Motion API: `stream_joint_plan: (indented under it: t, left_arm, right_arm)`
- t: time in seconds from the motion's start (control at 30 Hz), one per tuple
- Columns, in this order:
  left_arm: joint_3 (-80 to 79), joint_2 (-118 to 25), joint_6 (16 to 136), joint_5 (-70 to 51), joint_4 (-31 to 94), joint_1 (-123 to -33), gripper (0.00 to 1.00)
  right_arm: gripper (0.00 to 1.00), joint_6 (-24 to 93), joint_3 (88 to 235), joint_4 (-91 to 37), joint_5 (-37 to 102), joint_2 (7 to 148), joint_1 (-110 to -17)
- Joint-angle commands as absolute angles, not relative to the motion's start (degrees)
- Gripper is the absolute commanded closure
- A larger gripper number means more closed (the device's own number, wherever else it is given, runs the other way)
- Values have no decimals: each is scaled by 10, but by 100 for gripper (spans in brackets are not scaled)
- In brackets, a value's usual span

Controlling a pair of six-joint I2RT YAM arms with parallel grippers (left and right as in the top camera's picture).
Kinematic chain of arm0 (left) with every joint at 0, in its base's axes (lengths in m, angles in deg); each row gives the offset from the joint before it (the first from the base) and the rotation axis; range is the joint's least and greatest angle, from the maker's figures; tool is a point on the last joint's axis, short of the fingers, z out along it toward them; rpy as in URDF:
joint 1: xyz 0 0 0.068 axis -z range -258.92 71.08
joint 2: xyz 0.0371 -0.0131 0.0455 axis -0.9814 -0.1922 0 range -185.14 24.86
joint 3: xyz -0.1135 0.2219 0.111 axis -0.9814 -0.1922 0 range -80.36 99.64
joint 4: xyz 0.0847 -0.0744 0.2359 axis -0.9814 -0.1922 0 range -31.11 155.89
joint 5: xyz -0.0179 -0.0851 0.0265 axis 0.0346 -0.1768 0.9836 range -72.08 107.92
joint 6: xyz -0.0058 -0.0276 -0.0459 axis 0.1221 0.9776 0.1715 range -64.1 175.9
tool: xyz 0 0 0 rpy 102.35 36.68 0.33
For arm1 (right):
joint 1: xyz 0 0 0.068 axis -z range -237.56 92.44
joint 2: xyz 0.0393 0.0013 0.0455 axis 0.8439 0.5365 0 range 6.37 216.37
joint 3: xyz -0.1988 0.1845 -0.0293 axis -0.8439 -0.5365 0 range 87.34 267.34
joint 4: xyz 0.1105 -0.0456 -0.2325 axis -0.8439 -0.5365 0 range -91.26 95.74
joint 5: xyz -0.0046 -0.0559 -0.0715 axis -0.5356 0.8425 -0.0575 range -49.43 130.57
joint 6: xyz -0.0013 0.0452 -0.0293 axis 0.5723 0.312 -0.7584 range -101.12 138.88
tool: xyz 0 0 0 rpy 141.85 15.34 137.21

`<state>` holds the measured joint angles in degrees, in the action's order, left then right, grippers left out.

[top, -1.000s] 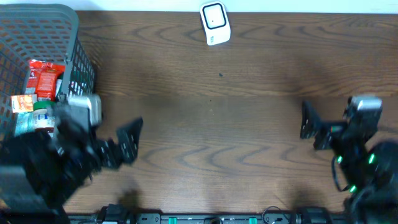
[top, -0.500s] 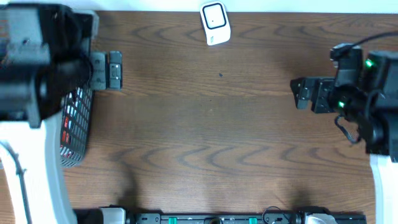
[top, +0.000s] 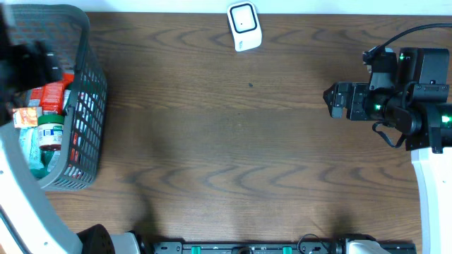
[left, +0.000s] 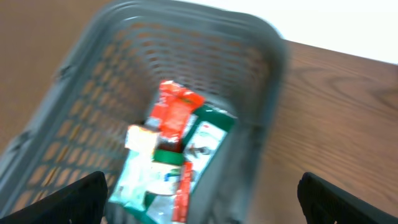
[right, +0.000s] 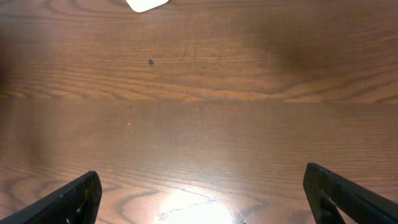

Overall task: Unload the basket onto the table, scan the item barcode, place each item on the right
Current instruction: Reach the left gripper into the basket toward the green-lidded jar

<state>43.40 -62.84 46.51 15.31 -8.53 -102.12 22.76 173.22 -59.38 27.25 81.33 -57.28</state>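
I see the items piled in the grey basket at the table's left end: a red packet, a green-and-white pouch, a green-capped container and a small orange box. Blur leaves every label unreadable. My left gripper hangs above them, fingers spread and empty. The right gripper is spread too, holding nothing. The white scanner sits at the far edge.

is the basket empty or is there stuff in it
Not empty: the basket holds several packets, a red packet and a green packet among them.
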Motion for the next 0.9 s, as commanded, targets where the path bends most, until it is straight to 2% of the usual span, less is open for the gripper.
stream_joint_plan:
  t: [0.0,0.23,0.53,0.87]
  left_arm:
    - [421,-642,476,154,-78,-1078,2]
    - [396,-701,477,154,-78,-1131,3]
    - [379,-813,477,154,-86,-1136,2]
    - [379,-847,476,135,-80,-1136,2]
  right_arm:
    - [1,229,1745,-599,268,813,-584]
    - [1,229,1745,-601,268,813,-584]
    - [1,229,1745,-601,268,813,-584]
    - [1,229,1745,-601,268,813,-584]
